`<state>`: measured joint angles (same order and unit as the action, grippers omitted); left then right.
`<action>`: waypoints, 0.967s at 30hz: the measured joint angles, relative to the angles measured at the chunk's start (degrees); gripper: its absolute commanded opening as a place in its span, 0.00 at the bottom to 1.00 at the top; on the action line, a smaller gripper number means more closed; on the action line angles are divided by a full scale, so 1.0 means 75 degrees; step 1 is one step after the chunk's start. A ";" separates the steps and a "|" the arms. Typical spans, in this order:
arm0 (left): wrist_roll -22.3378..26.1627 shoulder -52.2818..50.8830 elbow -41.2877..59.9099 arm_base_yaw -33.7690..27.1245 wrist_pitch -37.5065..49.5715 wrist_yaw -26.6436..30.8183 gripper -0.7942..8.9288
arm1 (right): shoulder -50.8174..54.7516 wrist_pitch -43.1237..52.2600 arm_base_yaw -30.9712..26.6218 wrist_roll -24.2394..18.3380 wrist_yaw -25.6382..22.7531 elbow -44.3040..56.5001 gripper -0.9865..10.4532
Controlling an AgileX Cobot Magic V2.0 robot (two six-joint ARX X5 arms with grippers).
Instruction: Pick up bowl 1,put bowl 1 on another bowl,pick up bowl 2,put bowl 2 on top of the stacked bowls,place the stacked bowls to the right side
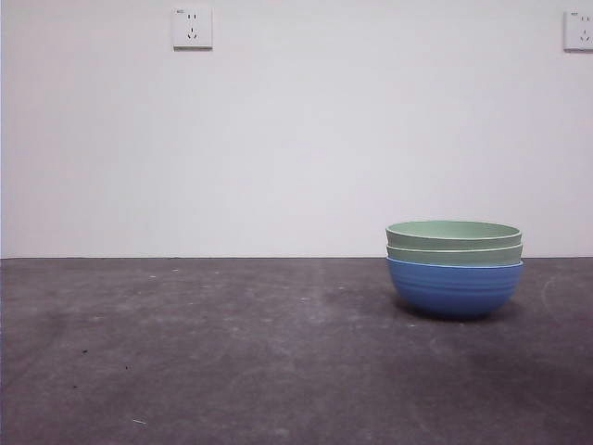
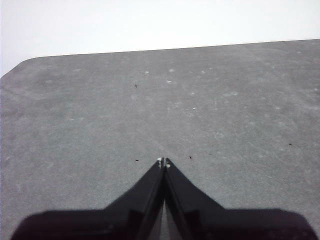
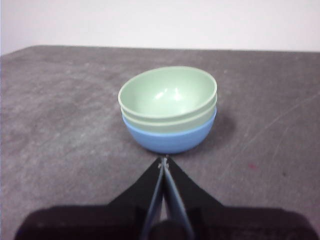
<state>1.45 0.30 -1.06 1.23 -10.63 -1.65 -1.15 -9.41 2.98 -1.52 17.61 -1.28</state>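
You are looking at a bare test room or lab setup rather than a home. The dark grey, scuffed, speckled bench (image 1: 232,352) runs straight up to a plain white wall (image 1: 296,139) with nothing on it except two white wall power sockets (image 1: 192,28), one (image 1: 578,31) at the right edge of the front view. You see no furnishings or decoration.

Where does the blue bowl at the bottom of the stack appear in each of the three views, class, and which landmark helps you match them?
Front view: the blue bowl stands right of centre on the table, under two green bowls.
Left wrist view: not in it.
Right wrist view: at centre, beyond the shut right gripper.
Shared landmark: the grey table.
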 measured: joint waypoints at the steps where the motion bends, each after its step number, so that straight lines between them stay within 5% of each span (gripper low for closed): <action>1: 0.0000 0.0000 0.0000 0.0000 0.0000 0.0000 0.08 | 0.0026 0.0020 0.0000 0.0000 -0.0015 0.0003 0.09; 29: 0.0000 0.0000 0.0000 0.0000 0.0000 0.0000 0.08 | 0.0122 0.0029 0.0000 0.0522 -0.0003 0.0003 0.09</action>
<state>1.45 0.30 -1.06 1.23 -10.63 -1.65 -0.23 -9.19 2.98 2.39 17.58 -1.26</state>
